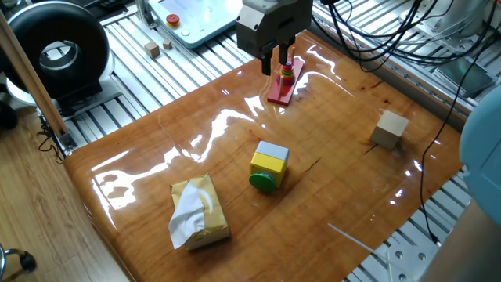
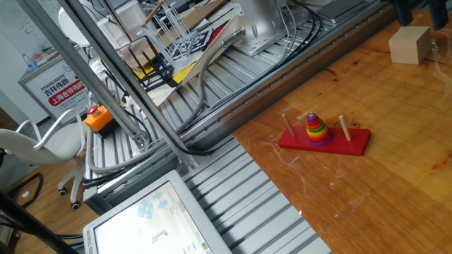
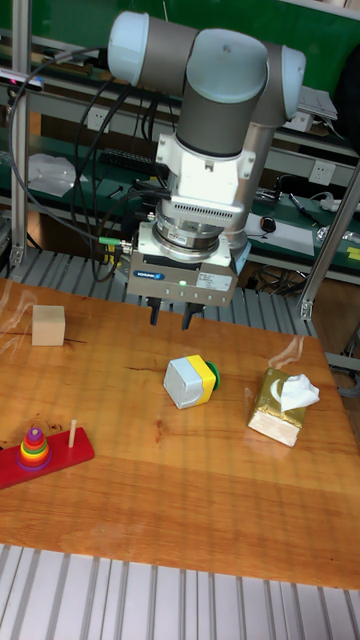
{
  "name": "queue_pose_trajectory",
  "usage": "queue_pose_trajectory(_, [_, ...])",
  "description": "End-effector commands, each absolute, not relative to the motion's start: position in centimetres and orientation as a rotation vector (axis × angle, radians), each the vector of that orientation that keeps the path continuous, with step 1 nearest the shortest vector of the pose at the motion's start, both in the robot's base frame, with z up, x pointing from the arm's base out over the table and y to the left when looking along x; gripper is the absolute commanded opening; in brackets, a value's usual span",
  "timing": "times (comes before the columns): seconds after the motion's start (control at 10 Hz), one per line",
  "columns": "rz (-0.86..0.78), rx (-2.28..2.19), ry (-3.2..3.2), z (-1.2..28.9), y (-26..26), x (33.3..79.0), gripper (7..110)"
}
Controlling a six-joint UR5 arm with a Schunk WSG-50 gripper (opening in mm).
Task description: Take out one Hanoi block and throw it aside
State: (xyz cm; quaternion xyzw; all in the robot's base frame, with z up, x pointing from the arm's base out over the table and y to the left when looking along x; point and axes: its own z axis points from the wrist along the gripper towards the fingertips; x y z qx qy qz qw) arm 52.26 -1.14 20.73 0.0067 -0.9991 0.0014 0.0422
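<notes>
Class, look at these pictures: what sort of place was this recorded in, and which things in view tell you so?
Probably a robotics lab: a robot arm over a wooden table on aluminium rails, cable bundles, and a red emergency-stop button.
</notes>
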Motion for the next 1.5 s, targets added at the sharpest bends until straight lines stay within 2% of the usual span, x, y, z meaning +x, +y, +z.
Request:
queue_pose_trajectory(0.0, [0.005,-0.087,-3.104,20.7,-1.1,53.4,44])
queue_pose_trajectory(0.7, [0.043,-0.244,-3.190,20.8,-1.8,55.7,44])
queue_pose_trajectory(0.8, [0.043,-0.263,-3.163,20.7,-1.8,55.0,22])
queue_pose_trajectory(1.4, [0.050,-0.251,-3.166,20.8,-1.9,55.2,22])
